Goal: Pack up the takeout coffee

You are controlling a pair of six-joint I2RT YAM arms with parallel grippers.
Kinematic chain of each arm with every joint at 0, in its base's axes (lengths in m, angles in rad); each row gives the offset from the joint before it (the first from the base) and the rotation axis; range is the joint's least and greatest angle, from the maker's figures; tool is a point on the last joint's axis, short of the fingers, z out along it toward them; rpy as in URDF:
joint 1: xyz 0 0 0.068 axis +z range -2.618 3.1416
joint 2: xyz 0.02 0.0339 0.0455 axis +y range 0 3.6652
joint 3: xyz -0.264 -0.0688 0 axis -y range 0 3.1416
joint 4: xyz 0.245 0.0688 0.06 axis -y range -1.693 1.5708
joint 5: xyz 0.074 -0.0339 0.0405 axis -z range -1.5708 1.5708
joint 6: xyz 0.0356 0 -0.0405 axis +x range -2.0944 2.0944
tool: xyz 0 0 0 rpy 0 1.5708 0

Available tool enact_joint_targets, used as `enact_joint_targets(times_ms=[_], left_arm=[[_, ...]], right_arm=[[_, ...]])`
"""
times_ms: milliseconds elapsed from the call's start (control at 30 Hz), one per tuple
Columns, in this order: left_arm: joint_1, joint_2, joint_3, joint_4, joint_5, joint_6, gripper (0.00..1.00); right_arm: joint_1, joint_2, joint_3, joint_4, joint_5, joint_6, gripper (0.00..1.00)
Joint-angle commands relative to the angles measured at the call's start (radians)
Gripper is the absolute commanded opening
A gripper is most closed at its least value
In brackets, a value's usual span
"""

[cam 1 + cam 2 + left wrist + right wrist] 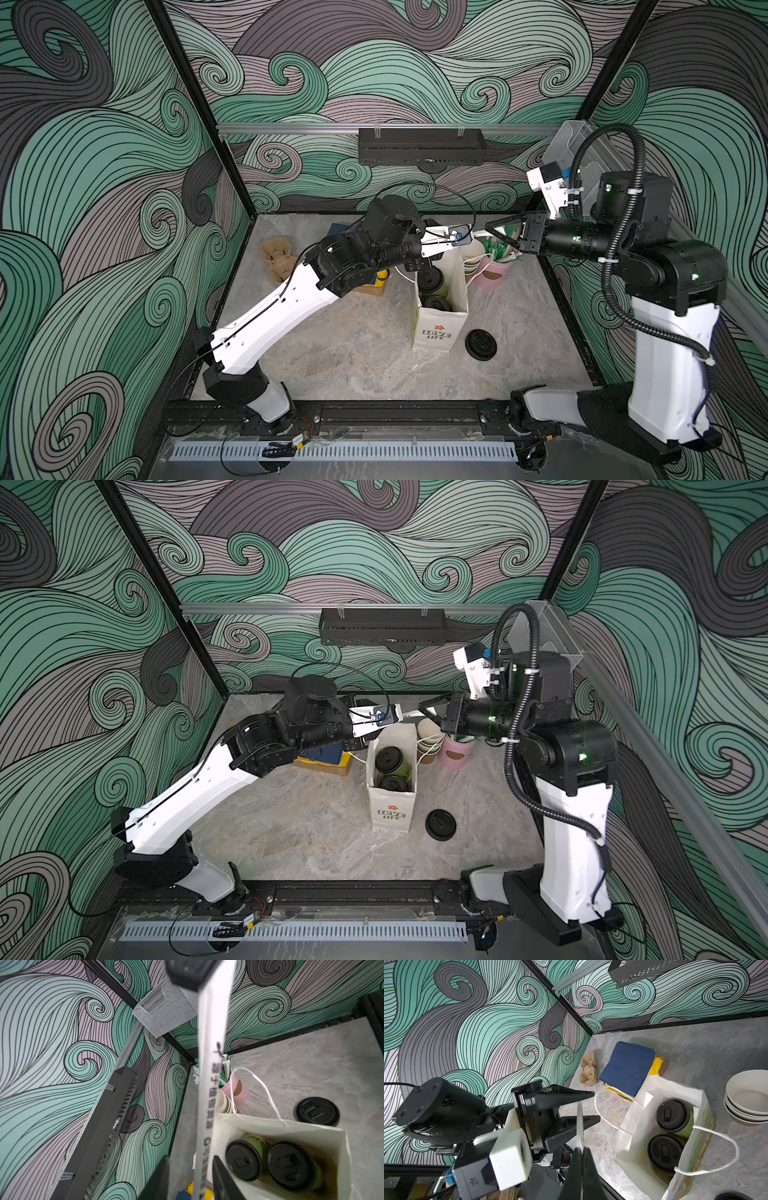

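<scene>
Both takeout coffee cups [387,758] are sitting in the white paper bag [390,812], one at 12 o'clock of the other. The right jaws are pinching a wrapped straw [211,1022]; the left jaws are standing narrowly apart around it

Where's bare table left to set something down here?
The widest bare patch of table lies in front, between the paper bag, the loose lid and the front rail. Another lies between lid and pink cup. The back is crowded: napkins, cup stack, carrier.
</scene>
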Motion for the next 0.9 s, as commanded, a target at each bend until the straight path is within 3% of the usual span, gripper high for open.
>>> enact_joint_targets(times_ms=[0, 233, 500, 567, 667, 800, 867], left_arm=[[-0.009, 0.008, 0.016, -0.011, -0.047, 0.031, 0.26], [-0.016, -0.006, 0.003, -0.020, -0.032, 0.038, 0.15], [-0.017, -0.057, -0.052, 0.005, -0.034, -0.036, 0.00], [-0.014, -0.084, -0.075, 0.027, -0.051, -0.134, 0.00], [0.021, -0.132, -0.093, 0.041, -0.019, -0.429, 0.00], [0.115, -0.217, -0.199, 0.152, 0.180, -0.962, 0.00], [0.150, -0.243, -0.273, 0.247, 0.265, -1.147, 0.00]], right_arm=[[0.010, 0.014, 0.010, 0.017, -0.016, -0.004, 0.02], [0.022, 0.043, 0.054, 0.019, -0.012, 0.011, 0.12], [0.021, 0.059, 0.183, -0.010, 0.025, 0.025, 0.51], [0.023, 0.042, 0.194, -0.010, 0.043, 0.017, 0.56], [0.022, 0.009, 0.173, 0.006, 0.065, 0.005, 0.58], [0.034, -0.021, 0.072, 0.081, 0.042, 0.022, 0.56], [0.070, -0.013, 0.046, 0.088, 0.058, 0.015, 0.56]])
